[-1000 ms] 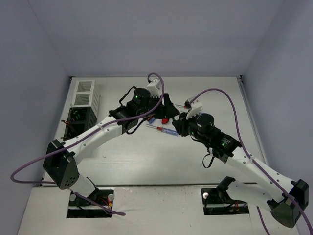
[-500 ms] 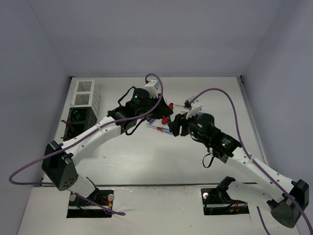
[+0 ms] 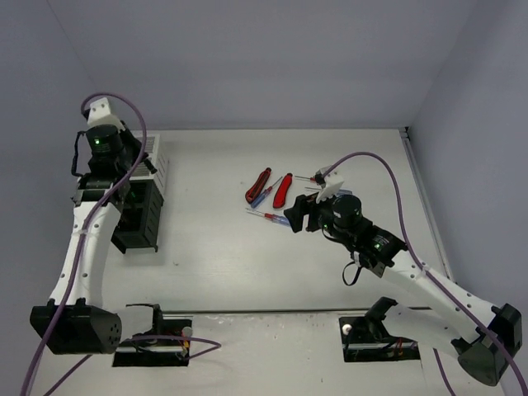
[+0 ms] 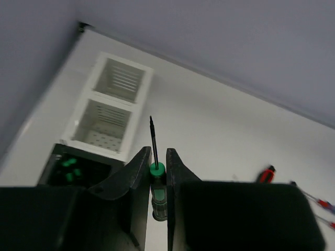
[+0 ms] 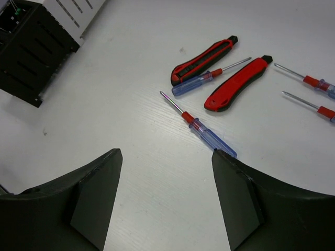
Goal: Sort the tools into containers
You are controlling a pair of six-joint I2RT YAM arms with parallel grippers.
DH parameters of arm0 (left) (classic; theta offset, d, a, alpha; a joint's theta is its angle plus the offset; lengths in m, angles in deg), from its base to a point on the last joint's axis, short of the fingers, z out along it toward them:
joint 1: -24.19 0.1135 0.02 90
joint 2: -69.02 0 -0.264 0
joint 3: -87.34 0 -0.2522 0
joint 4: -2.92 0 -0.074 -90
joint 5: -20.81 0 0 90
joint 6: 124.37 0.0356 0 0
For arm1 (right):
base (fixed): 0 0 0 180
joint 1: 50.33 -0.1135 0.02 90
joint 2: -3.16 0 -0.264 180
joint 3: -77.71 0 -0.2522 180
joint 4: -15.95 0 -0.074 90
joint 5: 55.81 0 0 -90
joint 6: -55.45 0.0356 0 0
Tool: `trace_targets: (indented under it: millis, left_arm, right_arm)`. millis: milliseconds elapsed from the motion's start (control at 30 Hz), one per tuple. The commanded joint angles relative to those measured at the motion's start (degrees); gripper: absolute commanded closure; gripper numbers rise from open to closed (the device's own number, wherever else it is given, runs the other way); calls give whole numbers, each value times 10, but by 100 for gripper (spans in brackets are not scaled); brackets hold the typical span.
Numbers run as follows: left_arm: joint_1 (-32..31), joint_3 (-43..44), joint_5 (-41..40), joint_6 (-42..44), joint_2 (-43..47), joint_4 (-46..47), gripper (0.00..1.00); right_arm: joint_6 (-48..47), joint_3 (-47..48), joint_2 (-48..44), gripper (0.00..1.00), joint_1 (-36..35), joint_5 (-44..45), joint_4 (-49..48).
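Partly sorted | green-handled screwdriver (image 4: pixel 156 170) clamped in left gripper (image 4: pixel 158 157), held above bins (image 4: pixel 107 95) at frame upper left | right gripper (image 5: pixel 166 157) fingers apart over blue-handled screwdriver (image 5: pixel 210 138) | several tools (image 3: pixel 283 190) left at centre, unsorted

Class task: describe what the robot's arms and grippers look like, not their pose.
The left arm and right arm have white links, black joints and a green wrist light. A purple cable loops along each. The left gripper and right gripper have broad black wedge-shaped fingers.
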Motion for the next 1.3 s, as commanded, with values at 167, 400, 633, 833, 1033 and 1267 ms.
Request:
trace_targets:
  millis: [167, 400, 633, 833, 1033, 1267]
  left_arm:
    - [121, -53, -68, 53, -63, 110, 100]
    - [128, -79, -70, 63, -98, 138, 88]
    - [126, -58, -51, 66, -84, 71, 57]
    - [85, 3, -18, 58, -45, -20, 53]
    - [-36, 10, 44, 74, -10, -64, 47]
    - [-149, -48, 53, 97, -14, -59, 44]
  right_arm:
    - [19, -28, -5, 33, -1, -2, -33]
    - [19, -46, -14, 33, -1, -18, -31]
    - [26, -49, -7, 32, -1, 9, -26]
    - [68, -1, 55, 35, 2, 98, 9]
    - [128, 102, 213, 34, 11, 147, 41]
    - [177, 236, 413, 29, 33, 176, 52]
